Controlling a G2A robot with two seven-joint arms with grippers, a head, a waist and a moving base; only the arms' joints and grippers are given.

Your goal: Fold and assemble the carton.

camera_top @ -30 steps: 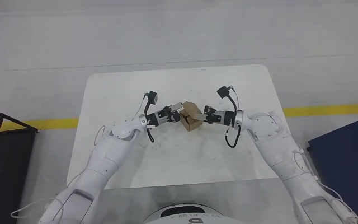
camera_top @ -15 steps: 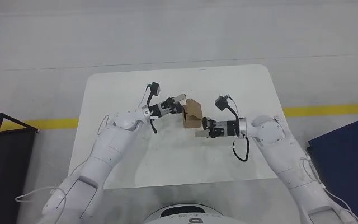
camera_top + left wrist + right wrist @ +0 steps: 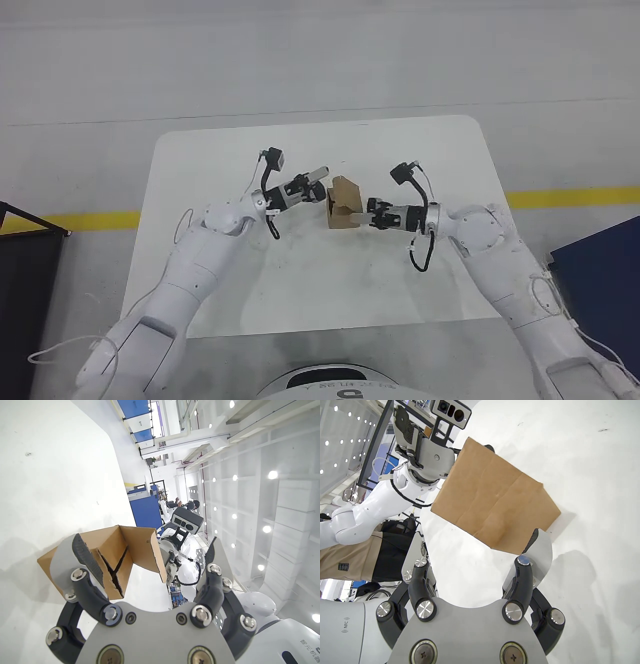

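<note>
The carton (image 3: 343,203) sat near the middle of my counter (image 3: 200,170), a brown box with its open mouth turned toward my left arm. Looking through that mouth from the left wrist, I saw the folded flaps (image 3: 110,560) at its far end. They met in a crossed seam with dark gaps along it.

My left tool (image 3: 146,542) was spread wide and held nothing. One of its fingers (image 3: 83,560) lay over the rim of the box wall nearest the counter, but I could not tell whether it pressed there. The other finger stood well clear of the box.

My right tool (image 3: 477,547) was on the opposite side, just beside the carton, its jaws likewise parted and gripping nothing. From the right wrist the carton showed me a flat, creased panel. One fingertip (image 3: 536,540) was close to that panel's nearest corner, though I could not tell if the two touched. From above, my two tools faced each other with the box between them.
</note>
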